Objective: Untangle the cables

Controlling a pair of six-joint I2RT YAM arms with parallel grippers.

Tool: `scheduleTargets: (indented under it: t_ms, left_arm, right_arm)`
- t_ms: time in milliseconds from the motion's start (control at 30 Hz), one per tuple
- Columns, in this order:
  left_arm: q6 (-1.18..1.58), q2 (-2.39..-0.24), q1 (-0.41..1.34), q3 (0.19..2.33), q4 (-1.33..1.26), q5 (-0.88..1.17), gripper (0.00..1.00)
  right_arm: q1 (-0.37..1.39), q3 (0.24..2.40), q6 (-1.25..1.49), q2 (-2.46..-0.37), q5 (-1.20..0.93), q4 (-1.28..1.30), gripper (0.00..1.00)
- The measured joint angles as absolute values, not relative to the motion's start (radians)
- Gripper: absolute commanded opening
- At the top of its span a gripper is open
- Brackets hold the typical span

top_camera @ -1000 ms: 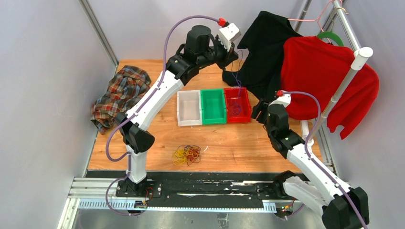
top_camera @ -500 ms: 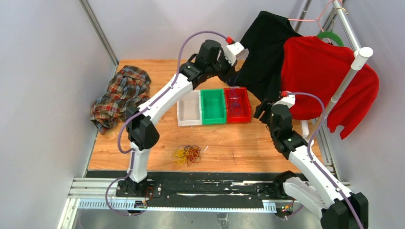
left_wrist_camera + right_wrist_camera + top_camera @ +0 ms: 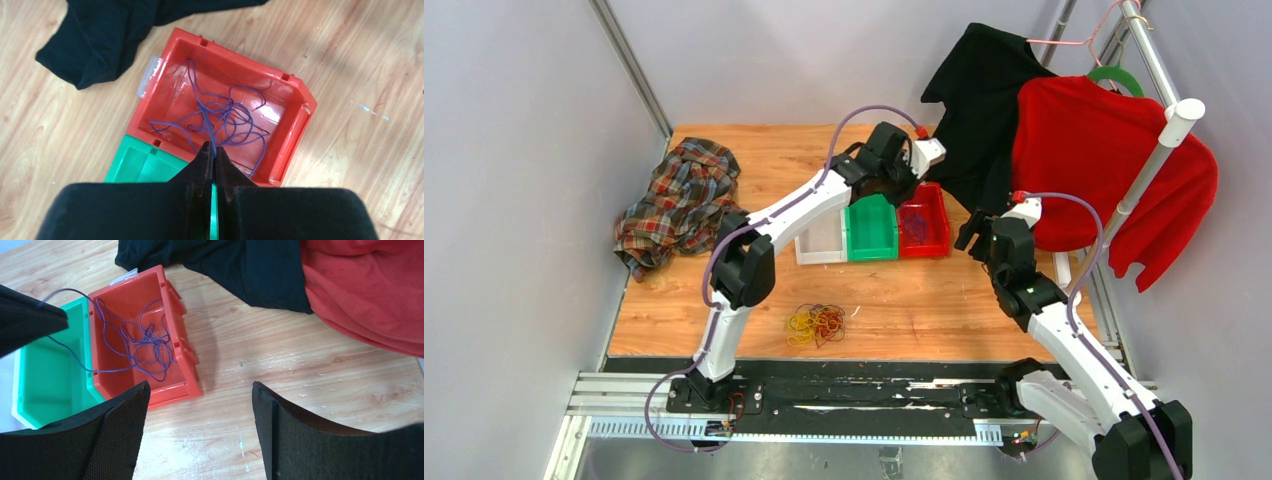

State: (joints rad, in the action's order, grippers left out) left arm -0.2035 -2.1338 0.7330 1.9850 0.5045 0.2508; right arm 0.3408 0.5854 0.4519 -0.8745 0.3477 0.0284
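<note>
One strand in hand: my left fingers (image 3: 214, 161) were pressed together on the purple cable (image 3: 222, 112), over the red bin (image 3: 296, 102) at its green-bin edge. The rest of that cable lay in loose loops inside the red bin. One stretch ran out across a corner of the green bin (image 3: 137, 167) next to it. My right fingers (image 3: 972, 232) were spread wide with nothing between them, just right of the red bin.

My read: this was the drop-off. To do it cleanly I'd centre low over the red bin before letting go, so the stray stretch falls inside. The right arm should keep clear of the strand.

The yellow and red bundle (image 3: 816, 322) sat tangled on the table (image 3: 924, 300), well in front of the red bin.

Room: wood-grain table, grey walls. White bin (image 3: 818, 232) two places left of the red bin, plaid shirt (image 3: 679, 195) far left of it. Black garment (image 3: 979, 95) behind it, red sweater (image 3: 1104, 160) hanging to its right.
</note>
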Motion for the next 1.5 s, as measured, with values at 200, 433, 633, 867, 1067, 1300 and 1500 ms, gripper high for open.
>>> scheduleTargets:
  t_ms: [200,433,633,867,1067,1300,1500]
  left_arm:
    - [-0.262,-2.204,0.780,1.985,0.511,0.182,0.13]
    - [-0.318,-2.256,0.807,2.038,0.598,0.112,0.76]
    - [-0.325,-2.213,0.765,2.145,0.721,0.142,0.98]
    - [-0.333,-1.942,0.696,2.003,0.870,0.228,0.98]
    - [-0.353,-1.607,0.603,1.611,0.921,0.349,1.00]
    - [-0.443,-1.461,0.598,1.236,0.981,0.444,0.86]
    - [-0.570,-1.444,0.598,1.084,1.003,0.446,0.84]
  right_arm:
    - [0.341,0.589,0.452,-0.883,0.340,0.029,0.74]
    - [0.341,0.595,0.452,-0.882,0.338,0.032,0.74]
    - [0.341,0.597,0.456,-0.881,0.322,0.035,0.74]
    - [0.341,0.617,0.464,-0.881,0.296,0.049,0.74]
    - [0.350,0.631,0.479,-0.896,0.268,0.055,0.76]
    - [0.430,0.631,0.490,-0.936,0.262,0.060,0.76]
    - [0.461,0.631,0.497,-0.938,0.262,0.065,0.75]
